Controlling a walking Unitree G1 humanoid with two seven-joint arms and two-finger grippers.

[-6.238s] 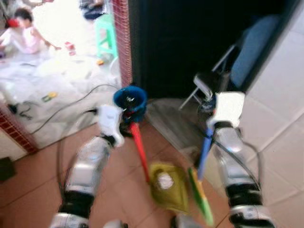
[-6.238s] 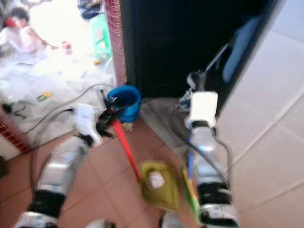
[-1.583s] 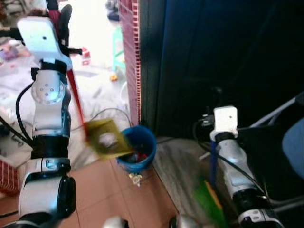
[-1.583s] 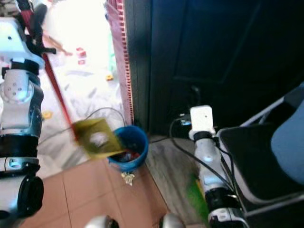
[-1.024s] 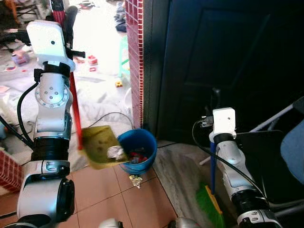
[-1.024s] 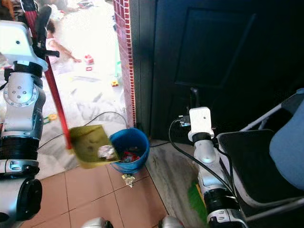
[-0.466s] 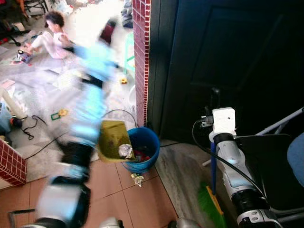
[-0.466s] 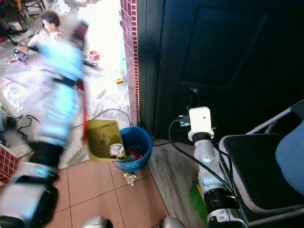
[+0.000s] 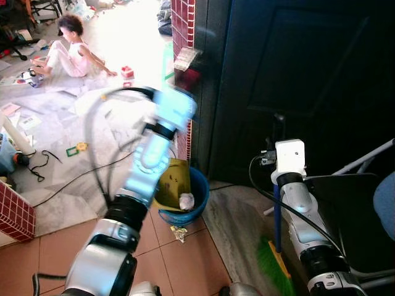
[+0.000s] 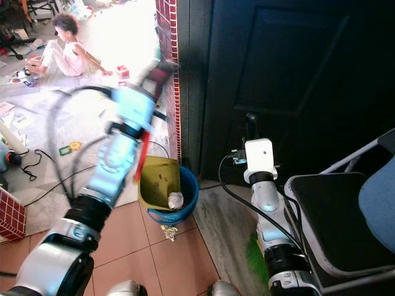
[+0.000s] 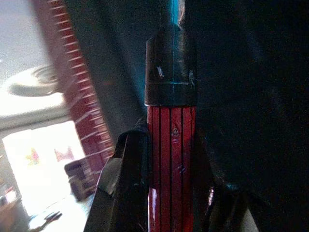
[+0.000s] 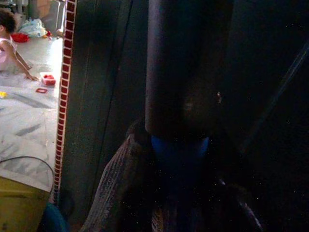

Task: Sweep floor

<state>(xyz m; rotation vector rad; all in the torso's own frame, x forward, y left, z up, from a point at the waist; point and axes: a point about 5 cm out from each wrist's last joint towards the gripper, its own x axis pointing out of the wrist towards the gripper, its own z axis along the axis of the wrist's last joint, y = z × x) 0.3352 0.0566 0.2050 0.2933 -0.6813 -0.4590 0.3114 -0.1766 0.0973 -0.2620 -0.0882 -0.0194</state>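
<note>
**Tipping the dustpan into the bin**

We have the yellow dustpan (image 10: 159,179) tilted steeply over the blue bucket (image 10: 185,198), its lip inside the rim, and a crumpled wad of paper (image 10: 176,198) sits at the low edge, about to drop. Our left gripper (image 11: 169,159) is clamped around the dustpan's red handle (image 11: 171,169), just below the black cap (image 11: 170,72); the arm is blurred with motion in the head views.

We judge the dustpan light and rigid, a long lever on a thin stick, so it will swing easily and wants a firm hold high on the ribbed handle, where it should not slip. The litter is light and could bounce out; one scrap (image 10: 165,230) lies on the tiled floor (image 10: 123,246) just beside the bucket.

Our right gripper (image 12: 176,150) is closed around the broom's blue handle (image 9: 276,216), under its dark cap, holding the broom upright with the green bristles (image 9: 270,268) resting on the floor near the folding chair (image 10: 345,209). A person (image 9: 65,49) sits well apart.
</note>
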